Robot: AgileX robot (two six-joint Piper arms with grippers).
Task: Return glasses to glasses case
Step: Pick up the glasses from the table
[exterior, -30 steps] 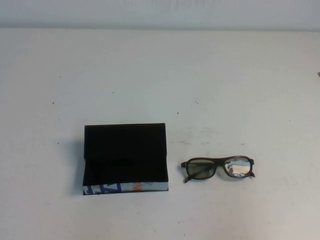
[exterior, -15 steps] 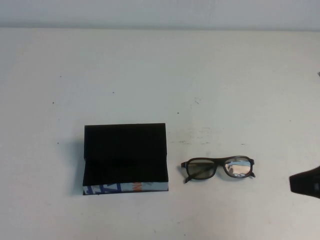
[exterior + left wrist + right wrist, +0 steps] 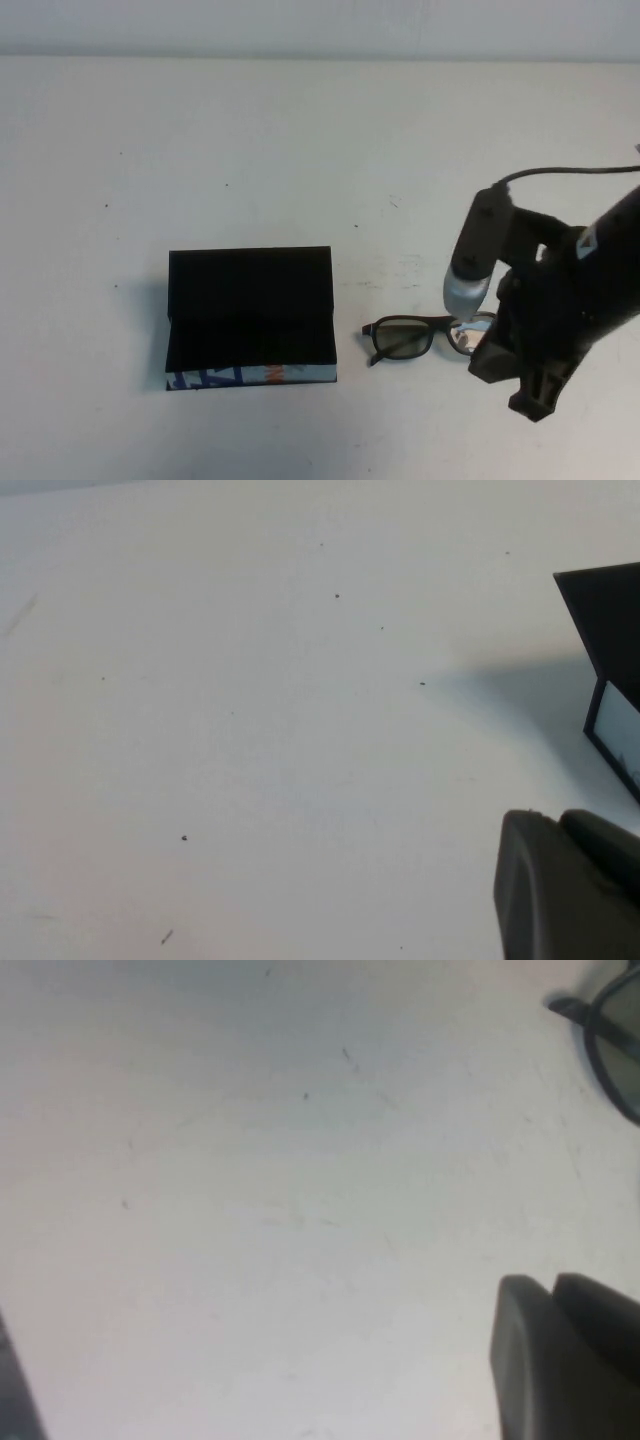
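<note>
The dark-framed glasses (image 3: 408, 337) lie flat on the white table (image 3: 300, 140), just right of the black glasses case (image 3: 250, 305). The case stands open with its flap lid raised and its printed light front edge facing me. My right gripper (image 3: 533, 398) hangs over the right end of the glasses and hides part of that lens; its fingers are together and empty. The right wrist view shows that gripper (image 3: 553, 1286) and one lens of the glasses (image 3: 618, 1045). My left gripper (image 3: 560, 822) is shut and empty. It shows only in the left wrist view, beside a corner of the case (image 3: 612, 630).
The right arm and its cable (image 3: 570, 172) cover the table's right front. The table shows only small marks and specks.
My right arm has come in from the right edge and now hangs over the right end of the glasses. The glasses and the case have not moved.
</note>
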